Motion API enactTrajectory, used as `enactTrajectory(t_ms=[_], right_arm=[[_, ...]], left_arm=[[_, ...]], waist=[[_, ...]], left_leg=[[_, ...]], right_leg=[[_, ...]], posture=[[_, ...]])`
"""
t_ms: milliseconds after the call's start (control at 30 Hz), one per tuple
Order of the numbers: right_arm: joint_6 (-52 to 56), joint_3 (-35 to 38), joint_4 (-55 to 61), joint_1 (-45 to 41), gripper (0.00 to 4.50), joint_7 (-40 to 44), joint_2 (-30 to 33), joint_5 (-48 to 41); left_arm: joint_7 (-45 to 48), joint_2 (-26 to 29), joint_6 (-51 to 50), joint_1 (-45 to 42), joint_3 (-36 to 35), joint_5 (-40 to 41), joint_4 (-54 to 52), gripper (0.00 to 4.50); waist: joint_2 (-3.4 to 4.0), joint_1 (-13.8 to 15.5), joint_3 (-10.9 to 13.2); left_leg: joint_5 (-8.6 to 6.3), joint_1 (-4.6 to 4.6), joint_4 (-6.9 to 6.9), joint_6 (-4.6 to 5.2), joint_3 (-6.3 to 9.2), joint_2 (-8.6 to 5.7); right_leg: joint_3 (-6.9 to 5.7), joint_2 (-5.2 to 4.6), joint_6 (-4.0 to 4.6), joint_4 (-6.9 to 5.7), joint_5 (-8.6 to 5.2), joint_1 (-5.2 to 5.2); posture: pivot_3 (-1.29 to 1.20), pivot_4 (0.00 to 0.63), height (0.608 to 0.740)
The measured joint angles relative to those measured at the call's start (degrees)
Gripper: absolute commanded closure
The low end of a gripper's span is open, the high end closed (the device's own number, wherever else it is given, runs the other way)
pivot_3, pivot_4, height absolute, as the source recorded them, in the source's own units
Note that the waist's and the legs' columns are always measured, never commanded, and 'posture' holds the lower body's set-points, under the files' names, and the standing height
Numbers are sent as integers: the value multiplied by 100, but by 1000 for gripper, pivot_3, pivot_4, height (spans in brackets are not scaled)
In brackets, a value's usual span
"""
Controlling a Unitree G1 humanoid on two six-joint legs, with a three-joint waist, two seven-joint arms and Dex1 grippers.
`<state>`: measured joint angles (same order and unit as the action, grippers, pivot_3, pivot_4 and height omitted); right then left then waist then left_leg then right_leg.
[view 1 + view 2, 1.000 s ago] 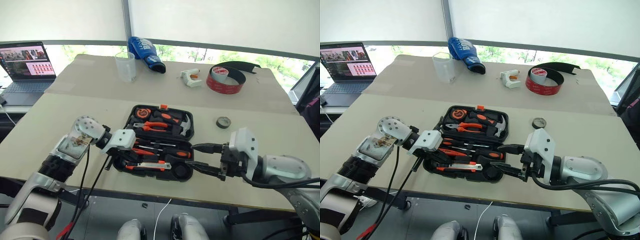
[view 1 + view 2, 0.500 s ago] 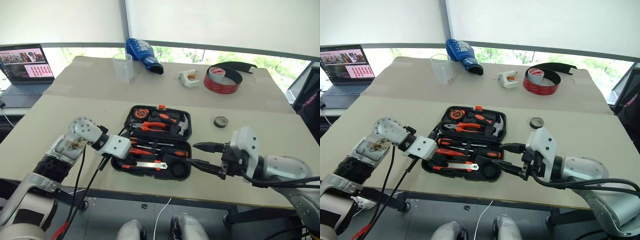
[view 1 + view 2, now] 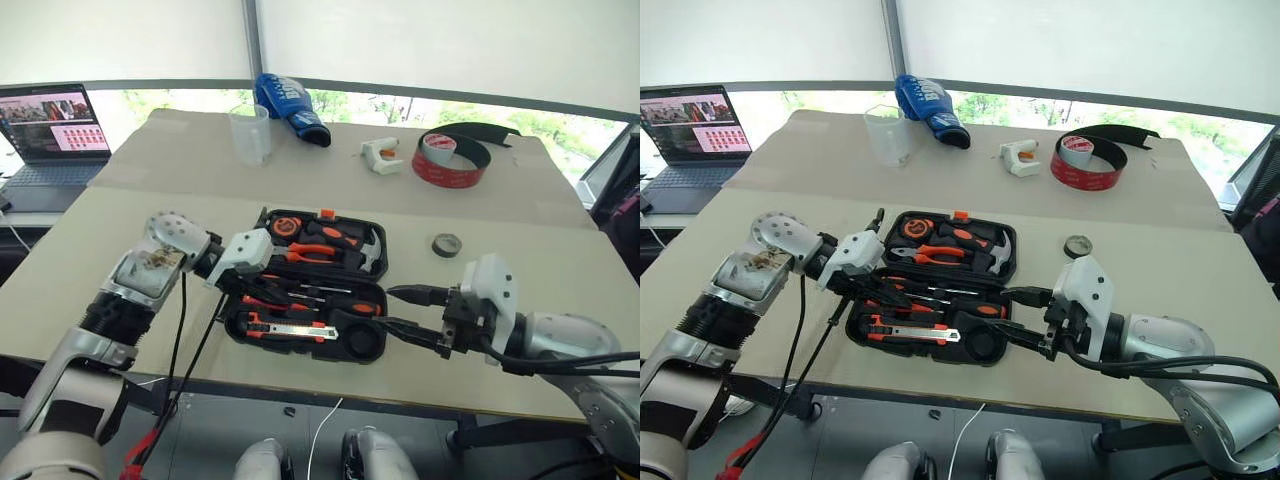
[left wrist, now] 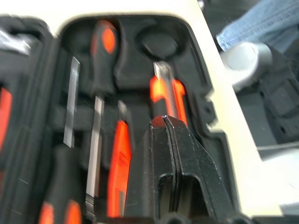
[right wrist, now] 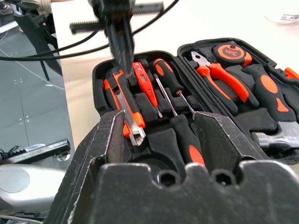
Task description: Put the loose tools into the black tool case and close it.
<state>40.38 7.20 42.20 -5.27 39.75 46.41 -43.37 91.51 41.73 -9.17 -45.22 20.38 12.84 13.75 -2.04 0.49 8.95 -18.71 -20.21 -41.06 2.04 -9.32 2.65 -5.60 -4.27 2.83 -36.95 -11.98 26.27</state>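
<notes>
Head views: the black tool case point(image 3: 310, 285) lies open on the table point(image 3: 120, 250), tools slotted; small tape roll point(image 3: 447, 244) outside. Left wrist view: left pincer point(image 4: 164, 122) pressed together above utility knife point(image 4: 164, 93). Right wrist view: right pincer point(image 5: 159, 128) spread, empty

- You get bright daylight from the windows point(image 3: 420, 105) behind the table point(image 3: 150, 215), and the blinds above them read as flat white.
- Your table surface looks evenly lit; shadows under the black tool case point(image 3: 310, 285) are soft and short.
- Your left wrist view is blurred throughout, the orange-black utility knife point(image 4: 164, 93) smeared.
- In your right wrist view, the near fingers point(image 5: 105, 140) are soft and the case interior sharper.
</notes>
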Motion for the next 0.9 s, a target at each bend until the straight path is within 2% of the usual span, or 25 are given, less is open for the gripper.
enactTrajectory(t_ms=[233,433,633,700,800,900], right_arm=[[-11,-6,0,68,1204,-15,-79,63],[-44,2,78,69,1204,-117,-183,123],[-41,58,164,59,1204,-167,-237,-74],[-42,67,161,178,1204,-161,-227,-64],[-42,172,65,358,1204,-144,-210,-53],[-44,366,-129,486,1204,-35,29,32]], left_arm=[[-45,-147,680,319,211,-502,73,4453],[-430,-342,1807,279,318,-1057,426,4453],[-410,-359,1862,319,273,-1058,407,4453],[-371,-367,1727,355,219,-991,378,4453],[-256,-352,835,545,30,-523,130,4453],[-129,-85,-252,615,-260,82,-401,3775]], waist=[[0,16,0],[3,44,-14],[4,35,-20],[4,34,-21],[2,21,-19],[-4,-2,-15]], left_leg=[[0,1,-1,0,3,1],[-9,7,-4,15,3,-5],[-15,6,-15,26,2,-5],[-14,4,-16,26,2,-4],[-14,-4,-22,26,2,-2],[-14,-8,-26,25,1,0]], right_leg=[[-2,-3,0,-4,0,-1],[-1,-12,-9,-3,6,-13],[1,-12,-14,-4,8,-14],[0,-11,-14,-3,8,-13],[1,-9,-14,-3,8,-6],[5,-6,-16,-3,7,-1]], posture=[[0,150,730],[0,150,730],[0,150,730],[0,150,730],[0,150,730],[0,150,730]])
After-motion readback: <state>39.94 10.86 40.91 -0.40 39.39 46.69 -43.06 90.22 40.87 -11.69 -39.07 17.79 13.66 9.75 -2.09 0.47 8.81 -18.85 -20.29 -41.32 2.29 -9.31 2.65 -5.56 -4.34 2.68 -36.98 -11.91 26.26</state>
